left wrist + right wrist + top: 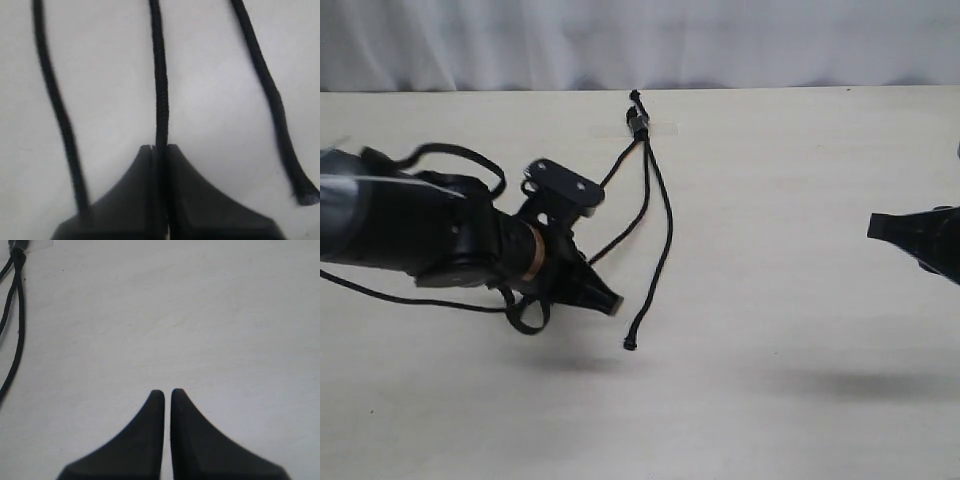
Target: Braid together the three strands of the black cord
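Exterior view, read from the left: found the left hand [607,303] low over the worktop [800,380], clenched on the held strand [620,238] well down from the knot [638,122]. Confirmed in the left wrist view: clamped tight on that strand [160,80], flanked by the third strand [55,110] and the tipped strand [272,95], both loose on the worktop and apart from the one gripped. Could not tell whether the third strand touched the hand where it ran under the edge.

Saw no crossing anywhere along the cord [646,160]: fanned out from the knot as three separate strands, seemingly pinned by tape [662,128] near the far edge. Traced the tipped strand [663,250] down to a free end just beside the left hand.

Judged the braid as not yet begun, or at its very first pick-up at most. Every crossing left to do.

Further right, found the right hand [878,228] well apart from the cord, over bare worktop. In the right wrist view, pinched closed on nothing [167,392], with only the cord's knot end [19,315] off at the frame's margin.
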Controlling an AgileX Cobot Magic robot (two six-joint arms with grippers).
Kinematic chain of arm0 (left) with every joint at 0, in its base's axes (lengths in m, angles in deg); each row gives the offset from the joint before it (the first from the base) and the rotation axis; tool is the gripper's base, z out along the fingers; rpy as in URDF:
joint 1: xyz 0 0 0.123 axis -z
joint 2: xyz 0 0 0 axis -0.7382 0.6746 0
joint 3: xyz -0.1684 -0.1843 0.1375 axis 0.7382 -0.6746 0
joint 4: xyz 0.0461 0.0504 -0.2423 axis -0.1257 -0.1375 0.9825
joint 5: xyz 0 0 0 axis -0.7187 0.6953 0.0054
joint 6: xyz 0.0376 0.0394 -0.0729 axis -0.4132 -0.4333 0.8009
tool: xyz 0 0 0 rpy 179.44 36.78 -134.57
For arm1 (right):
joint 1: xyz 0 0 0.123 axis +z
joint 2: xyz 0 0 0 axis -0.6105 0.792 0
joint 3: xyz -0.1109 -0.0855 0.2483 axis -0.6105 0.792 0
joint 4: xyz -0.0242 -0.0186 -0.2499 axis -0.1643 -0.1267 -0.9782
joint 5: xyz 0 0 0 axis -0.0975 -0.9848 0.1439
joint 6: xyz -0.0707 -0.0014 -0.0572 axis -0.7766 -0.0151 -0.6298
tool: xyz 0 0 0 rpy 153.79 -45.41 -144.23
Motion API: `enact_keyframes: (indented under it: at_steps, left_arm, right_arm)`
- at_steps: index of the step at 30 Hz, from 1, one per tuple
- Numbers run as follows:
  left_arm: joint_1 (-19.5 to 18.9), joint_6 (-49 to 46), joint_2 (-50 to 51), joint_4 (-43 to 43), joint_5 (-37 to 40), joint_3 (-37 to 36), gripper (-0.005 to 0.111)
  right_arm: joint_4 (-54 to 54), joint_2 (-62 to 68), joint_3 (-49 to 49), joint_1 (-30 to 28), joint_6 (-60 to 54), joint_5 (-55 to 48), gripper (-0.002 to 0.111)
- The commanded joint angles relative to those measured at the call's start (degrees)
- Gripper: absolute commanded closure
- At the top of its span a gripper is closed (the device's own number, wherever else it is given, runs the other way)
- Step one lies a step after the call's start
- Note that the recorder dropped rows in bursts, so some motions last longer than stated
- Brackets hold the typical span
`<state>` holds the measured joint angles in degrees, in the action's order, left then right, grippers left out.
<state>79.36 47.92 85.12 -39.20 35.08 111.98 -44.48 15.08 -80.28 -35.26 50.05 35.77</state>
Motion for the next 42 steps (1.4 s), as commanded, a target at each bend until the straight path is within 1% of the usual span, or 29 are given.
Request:
enact_keyframes:
  at_steps: [1,3,6,8,13,16,19,21,24,26,28,30,32,33,35,36,37,38,39,42]
  left_arm:
    - [-7.9,-0.1,-7.4,-3.5,5.1,0.0,0.107]
    - [-13.2,-0.1,-7.7,-3.5,4.7,0.0,0.107]
    - [-17.1,-0.1,-5.6,-3.5,2.3,-0.1,0.107]
    - [-18.4,-0.1,-3.5,-3.5,0.2,-0.1,0.107]
    - [-18.5,0.0,1.9,-3.5,-3.9,0.0,0.105]
    - [-18.5,0.4,3.7,-3.3,-4.0,0.0,0.094]
    - [-18.5,0.6,4.2,-3.2,-2.5,0.0,0.074]
    - [-18.5,0.6,4.0,-3.2,-2.3,0.0,0.064]
    - [-18.5,0.6,2.7,-2.9,-2.0,0.0,0.059]
    - [-18.5,0.6,1.0,-2.0,-2.0,0.0,0.059]
    - [-18.5,0.6,-1.9,-1.7,-1.8,0.0,0.059]
    - [-18.5,0.2,-5.3,-1.9,-1.0,0.0,0.060]
    - [-18.5,-0.4,-9.3,-1.9,0.9,0.0,0.062]
    - [-18.5,-1.3,-11.3,-1.9,2.2,0.0,0.067]
    - [-18.5,-2.4,-14.7,-1.9,4.4,0.0,0.080]
    - [-18.5,-2.4,-16.8,-1.9,6.1,0.0,0.090]
    - [-18.5,-2.4,-18.1,-1.9,7.3,0.0,0.095]
    - [-18.5,-2.4,-19.4,-1.9,8.6,-0.1,0.103]
    - [-18.5,-2.9,-21.1,-2.0,9.6,-0.4,0.107]
    - [-19.1,-2.9,-24.3,-3.0,11.3,-1.8,0.107]
  right_arm:
    - [0.2,0.0,-0.4,-0.3,0.2,0.3,0.104]
    - [0.2,0.0,-0.4,-0.3,0.2,0.3,0.104]
    - [0.2,0.0,-0.4,-0.3,0.2,0.3,0.104]
    - [0.2,0.0,-0.4,-0.3,0.2,0.3,0.104]
    - [0.2,0.0,-0.4,-0.3,0.2,0.3,0.104]
    - [0.2,0.0,-0.4,-0.3,0.2,0.3,0.104]
    - [0.2,0.0,-0.4,-0.3,0.2,0.3,0.104]
    - [0.2,0.0,-0.5,-0.3,0.2,0.2,0.104]
    - [0.2,0.0,-0.5,-0.3,0.2,0.2,0.104]
    - [0.1,0.3,-1.1,0.6,0.0,-0.4,0.104]
    - [0.1,1.0,-2.6,3.4,-0.6,-2.1,0.104]
    - [0.1,2.5,-4.8,7.9,-1.8,-3.8,0.104]
    - [0.1,5.0,-7.9,14.1,-2.3,-5.0,0.104]
    - [0.1,6.7,-9.8,16.9,-2.4,-6.0,0.104]
    - [0.1,10.3,-13.6,21.7,-3.2,-8.1,0.104]
    - [0.1,12.6,-16.0,24.3,-3.7,-9.4,0.104]
    - [0.1,14.5,-18.6,26.2,-4.1,-10.5,0.104]
    - [0.1,17.0,-21.3,28.5,-4.8,-11.8,0.104]
    - [0.0,19.6,-24.2,30.6,-4.9,-13.6,0.104]
    - [-0.3,27.8,-33.6,35.2,-4.9,-20.4,0.104]
